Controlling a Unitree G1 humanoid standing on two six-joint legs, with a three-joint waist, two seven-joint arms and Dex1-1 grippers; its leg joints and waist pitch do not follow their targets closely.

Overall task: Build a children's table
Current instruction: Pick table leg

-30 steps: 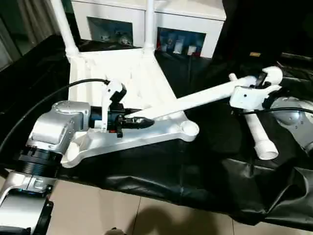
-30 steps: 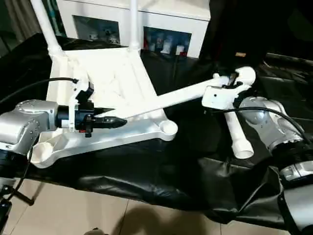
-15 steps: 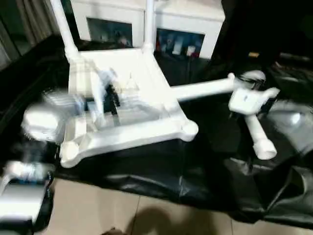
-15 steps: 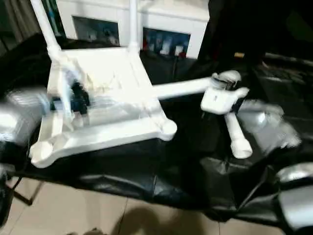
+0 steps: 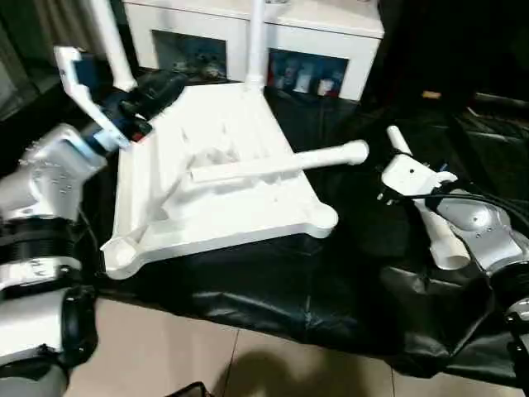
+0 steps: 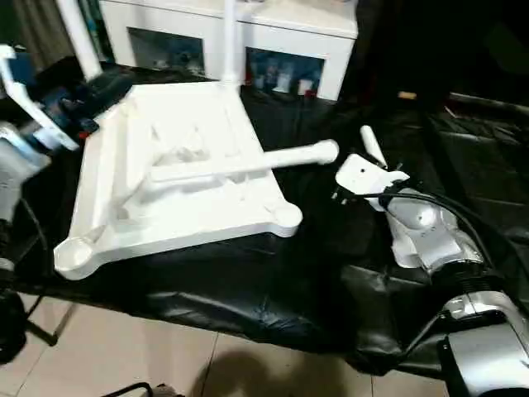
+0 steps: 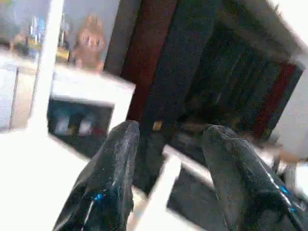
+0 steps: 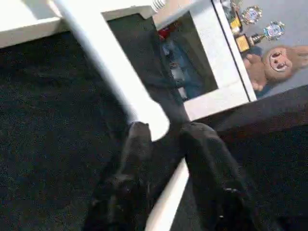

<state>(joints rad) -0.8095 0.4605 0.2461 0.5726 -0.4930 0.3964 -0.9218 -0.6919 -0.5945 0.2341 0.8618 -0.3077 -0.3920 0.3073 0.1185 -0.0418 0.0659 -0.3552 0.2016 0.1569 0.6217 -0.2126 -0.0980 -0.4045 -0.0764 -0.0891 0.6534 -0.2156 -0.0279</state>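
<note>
The children's table (image 5: 248, 211) lies upside down on the black cloth, a white top with ribbed underside. Two legs (image 5: 256, 41) stand upright in its far corner sockets. A loose leg (image 5: 273, 168) lies across the underside, with its thick end past the right rim. Another leg (image 5: 438, 236) lies on the cloth at the right. My right gripper (image 8: 164, 132) sits over that leg, its fingers (image 8: 207, 178) clear of the tube. Raised above the far left corner, my left gripper (image 7: 171, 130) is open and holds nothing.
A white cabinet (image 5: 273, 50) with glass doors stands behind the work table. The black cloth (image 5: 314, 289) hangs over the near edge, with tiled floor below. Cables run along my right forearm (image 6: 430, 236).
The left gripper let go of the loose leg's thin end and rose to the far left. The right gripper released its thick end and lowered slightly over the other leg. The loose leg now rests on the tabletop.
</note>
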